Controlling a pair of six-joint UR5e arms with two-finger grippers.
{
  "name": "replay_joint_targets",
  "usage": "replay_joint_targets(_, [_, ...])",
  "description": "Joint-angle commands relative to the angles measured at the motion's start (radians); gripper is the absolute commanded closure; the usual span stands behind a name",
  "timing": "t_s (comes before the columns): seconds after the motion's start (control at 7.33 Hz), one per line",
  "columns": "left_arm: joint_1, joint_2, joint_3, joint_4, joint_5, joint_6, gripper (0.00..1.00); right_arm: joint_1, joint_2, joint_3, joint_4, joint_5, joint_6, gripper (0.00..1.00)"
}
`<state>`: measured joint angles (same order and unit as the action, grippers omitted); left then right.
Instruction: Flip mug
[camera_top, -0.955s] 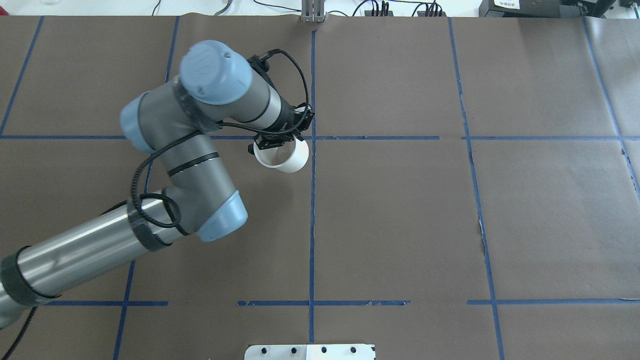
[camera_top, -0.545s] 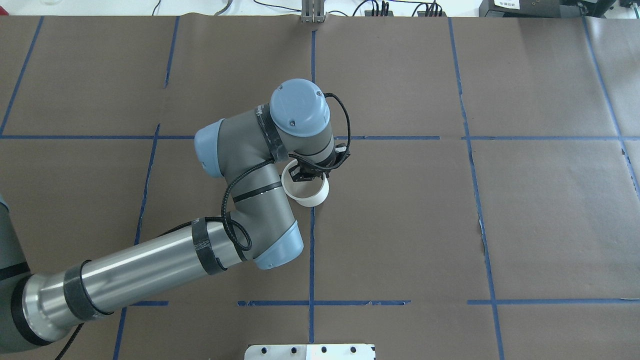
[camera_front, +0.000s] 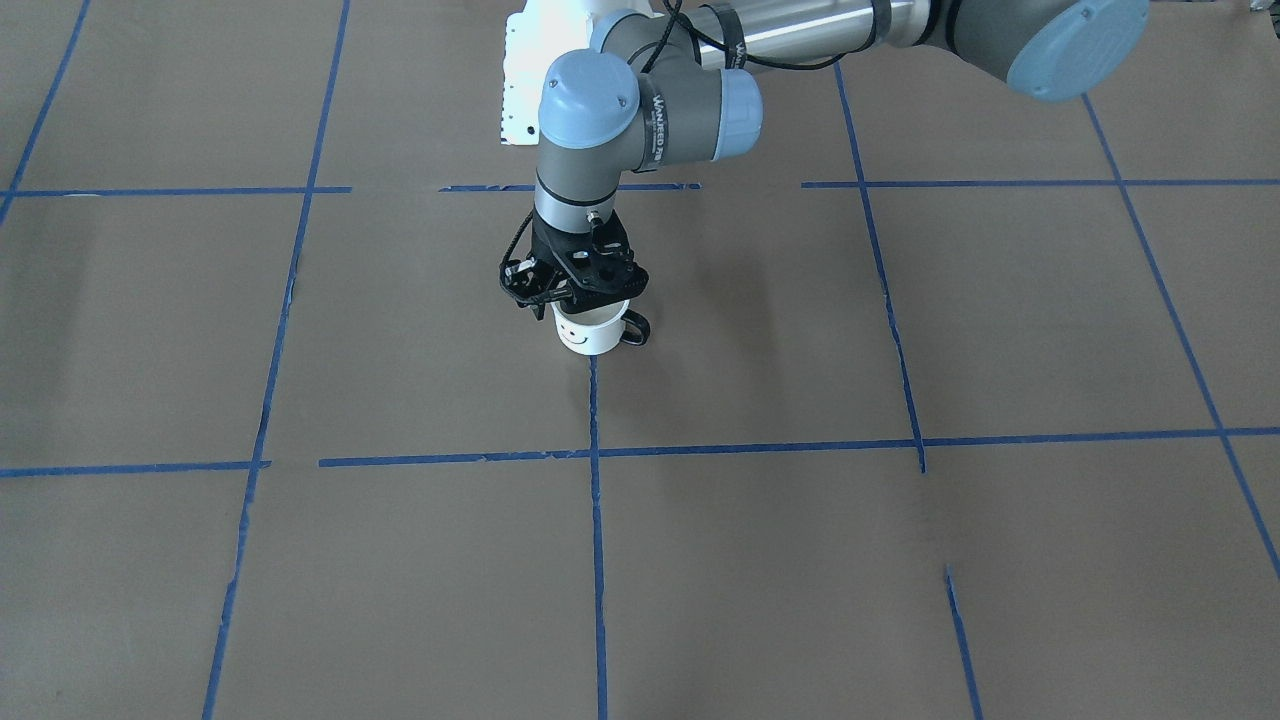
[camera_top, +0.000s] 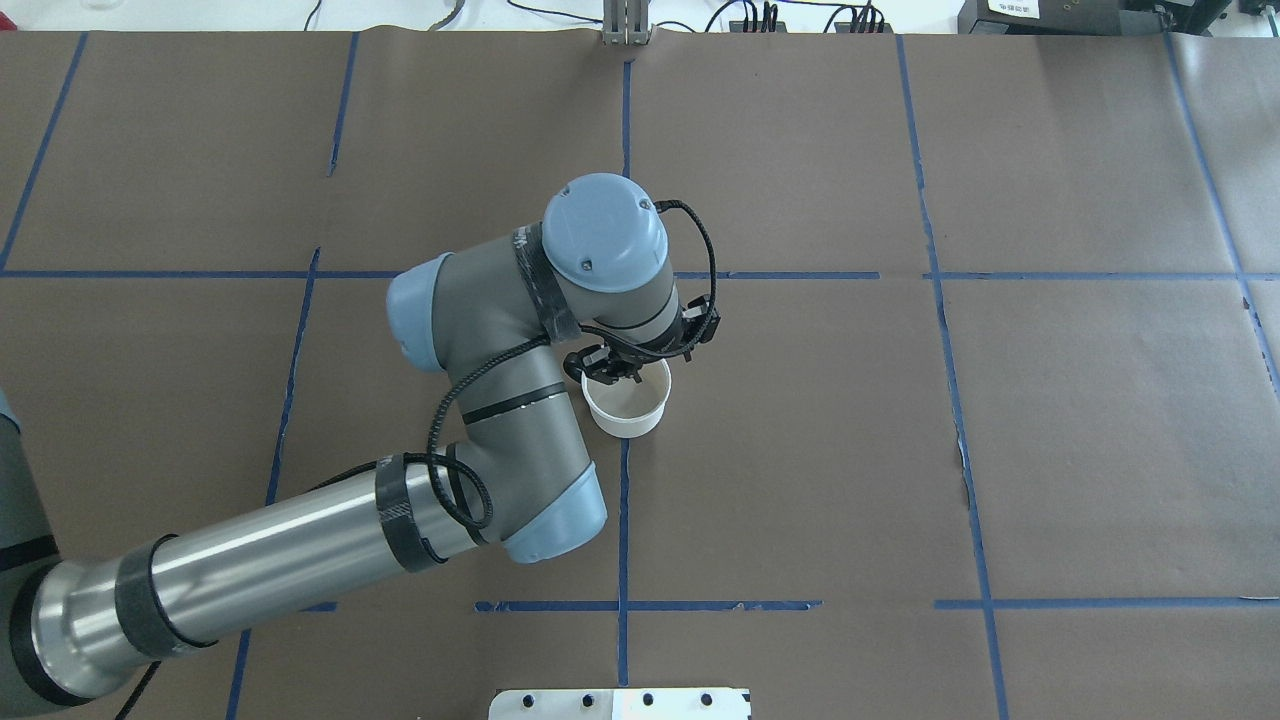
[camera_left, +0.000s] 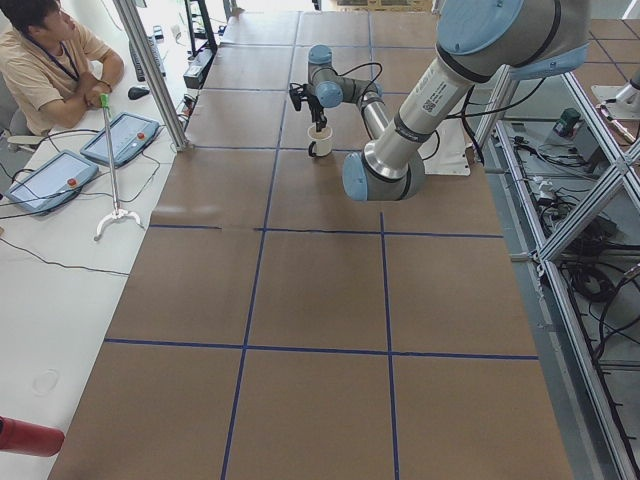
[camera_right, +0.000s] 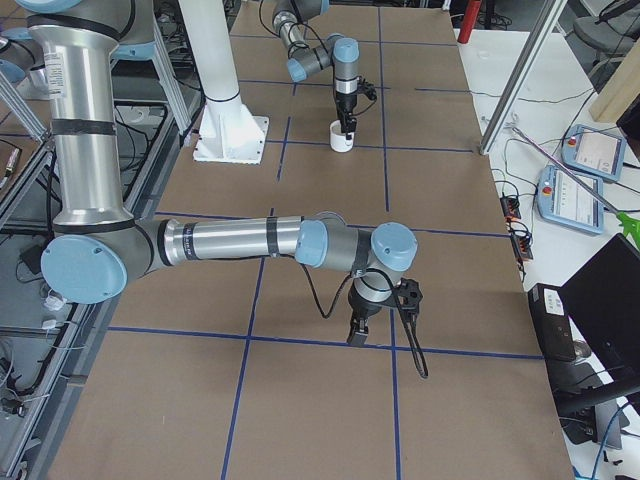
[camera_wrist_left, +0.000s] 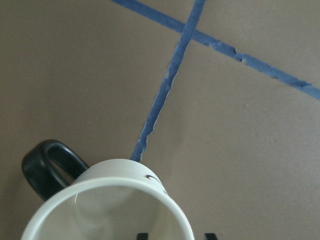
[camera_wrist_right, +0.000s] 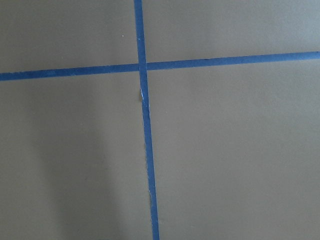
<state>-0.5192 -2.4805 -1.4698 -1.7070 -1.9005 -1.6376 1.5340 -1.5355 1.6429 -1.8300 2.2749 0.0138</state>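
Observation:
The white mug stands upright on the brown table, mouth up, on a blue tape line. The front view shows its smiley face and black handle. My left gripper hangs straight down over the mug's rim. In the left wrist view one fingertip is inside the mug and the other is outside, with a gap on either side of the wall, so it is open. My right gripper points down at bare table far from the mug; it is open.
The robot's white base plate lies at the near table edge. Blue tape lines divide the brown paper into squares. A seated person and tablets are beyond the table's far side.
My left arm swung right and toward the robot with the tilted mug, then set it upright on the table. The mug's mouth now faces up.

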Motion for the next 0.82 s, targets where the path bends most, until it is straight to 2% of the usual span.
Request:
replay_joint_targets(0.0, [-0.138, 0.169, -0.286, 0.103, -0.125, 0.138, 0.0, 0.0, 0.0, 0.0, 0.0, 0.0, 0.0, 0.0])
replay_joint_targets(0.14, [-0.244, 0.284, -0.404, 0.163, -0.153, 0.307, 0.0, 0.0, 0.0, 0.0, 0.0, 0.0, 0.0, 0.0])
replay_joint_targets(0.27, [-0.35, 0.401, -0.437, 0.165, -0.154, 0.513, 0.0, 0.0, 0.0, 0.0, 0.0, 0.0, 0.0, 0.0])
replay_joint_targets(0.55, [-0.517, 0.616, -0.446, 0.155, -0.179, 1.056, 0.0, 0.0, 0.0, -0.001, 0.0, 0.0, 0.0, 0.0])
replay_joint_targets(0.68, [-0.645, 0.709, -0.436, 0.156, -0.271, 1.284, 0.0, 0.0, 0.0, 0.0, 0.0, 0.0, 0.0, 0.0])
